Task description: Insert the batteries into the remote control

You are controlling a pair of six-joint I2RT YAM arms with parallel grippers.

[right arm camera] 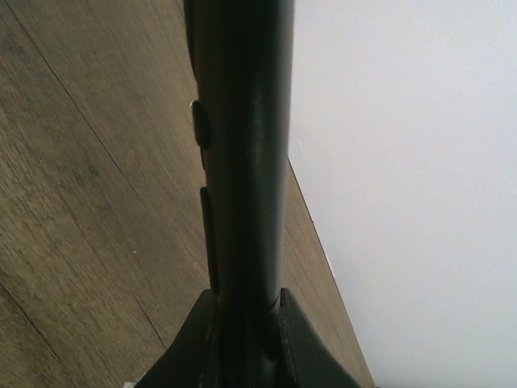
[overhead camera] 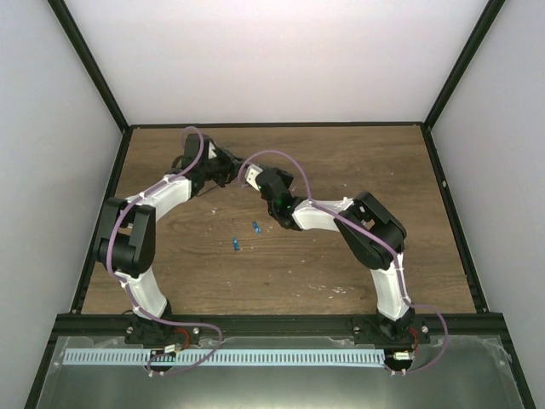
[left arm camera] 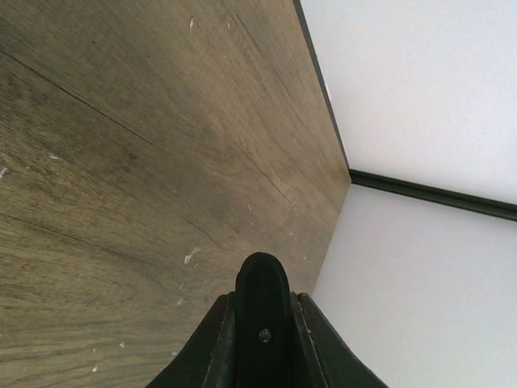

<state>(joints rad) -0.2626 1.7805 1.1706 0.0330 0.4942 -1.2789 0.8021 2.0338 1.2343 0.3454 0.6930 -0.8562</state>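
Two small blue batteries (overhead camera: 235, 244) (overhead camera: 255, 227) lie apart on the wooden table in front of both grippers. In the right wrist view, my right gripper (right arm camera: 245, 293) is shut on the remote control (right arm camera: 242, 121), a long black bar running away from the jaws, small buttons along its left edge. My left gripper (left arm camera: 262, 296) is shut on a black rounded end (left arm camera: 262, 276) with a small screw, which looks like the remote's other end. Seen from above, the left gripper (overhead camera: 223, 167) and right gripper (overhead camera: 257, 181) meet at the back centre, above the table.
The wooden table (overhead camera: 341, 162) is bounded by a black frame and white walls on three sides. A black frame rail (left arm camera: 436, 194) shows close ahead of the left gripper. A perforated strip (overhead camera: 221, 356) lies across the metal shelf by the arm bases.
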